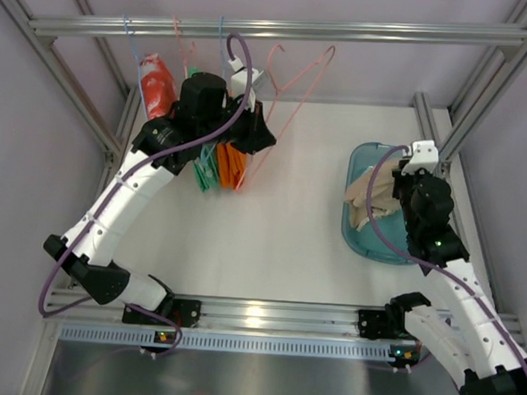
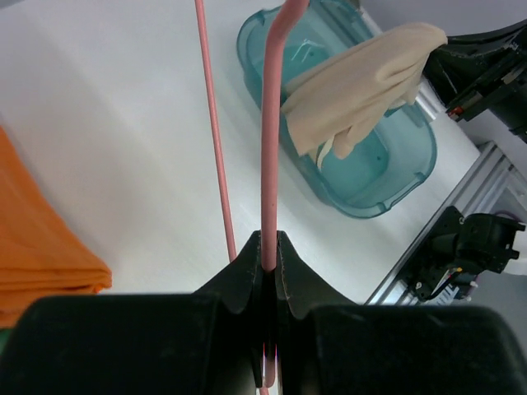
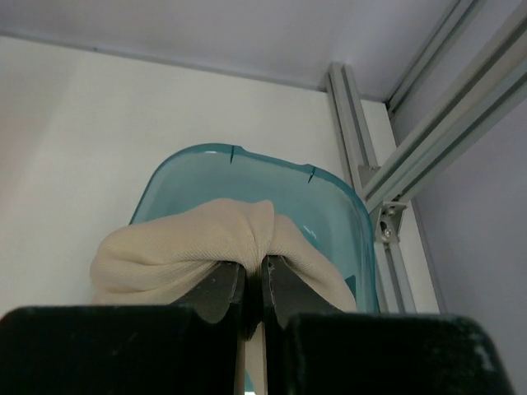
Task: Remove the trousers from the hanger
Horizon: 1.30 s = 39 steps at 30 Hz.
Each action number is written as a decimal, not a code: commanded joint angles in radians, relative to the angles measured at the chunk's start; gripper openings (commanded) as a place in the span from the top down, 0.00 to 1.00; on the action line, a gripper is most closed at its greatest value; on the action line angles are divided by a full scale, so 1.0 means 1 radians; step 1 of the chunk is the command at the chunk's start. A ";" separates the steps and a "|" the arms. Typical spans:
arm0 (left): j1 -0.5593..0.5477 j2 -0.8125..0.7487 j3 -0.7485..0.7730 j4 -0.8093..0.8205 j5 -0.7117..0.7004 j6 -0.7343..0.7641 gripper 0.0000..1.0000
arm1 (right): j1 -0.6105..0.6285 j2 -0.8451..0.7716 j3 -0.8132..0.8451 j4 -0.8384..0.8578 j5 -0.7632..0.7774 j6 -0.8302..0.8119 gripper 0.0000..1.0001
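**Item 1: beige trousers.**
- Location: bunched in the right gripper, above the teal bin. The jaws are clenched on the cloth.
- Risk, my judgement: the folds hang toward one side of the bin. If I let go here, they may slump across the rim onto the desk.

**Item 2: orange trousers.**
- Location: hanging among the hangers under the rail, just beside the left gripper. I cannot tell which hanger carries them.
- Risk: my left jaws are clamped on the pink hanger, which is bare wire. A careless pull could swing it into its neighbours.

**Pose.**
- Left arm: stretched forward to the rail, with its wrist among the hangers.
- Right arm: bent, with its gripper over the bin.
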 commanded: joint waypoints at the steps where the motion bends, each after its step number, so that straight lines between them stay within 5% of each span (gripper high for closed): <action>1: -0.004 0.015 0.055 -0.090 -0.068 0.013 1.00 | -0.011 0.037 -0.004 0.136 0.037 0.010 1.00; 3: -0.007 0.044 0.091 -0.119 -0.126 0.003 1.00 | -0.013 0.098 0.005 0.067 0.005 0.028 0.83; 4: -0.007 0.048 0.095 -0.126 -0.138 -0.004 1.00 | -0.013 0.118 0.016 0.050 -0.015 0.045 0.67; 5: -0.007 0.049 0.099 -0.129 -0.145 -0.009 1.00 | -0.014 0.146 0.022 -0.011 -0.038 0.051 0.34; 8: -0.005 0.055 0.116 -0.127 -0.148 -0.032 1.00 | -0.022 0.129 0.030 -0.027 -0.081 0.087 0.01; 21: -0.005 0.164 0.265 -0.126 -0.257 -0.147 1.00 | -0.024 0.074 0.208 -0.101 -0.481 0.159 0.01; 27: -0.005 0.187 0.303 -0.112 -0.281 -0.242 1.00 | -0.008 0.074 0.243 0.037 -0.732 0.399 0.04; 34: -0.016 0.209 0.331 -0.112 -0.369 -0.291 1.00 | 0.180 0.224 0.376 0.134 -0.680 0.568 0.20; 39: -0.042 0.207 0.326 -0.103 -0.415 -0.301 1.00 | 0.338 0.324 0.464 0.195 -0.591 0.660 0.21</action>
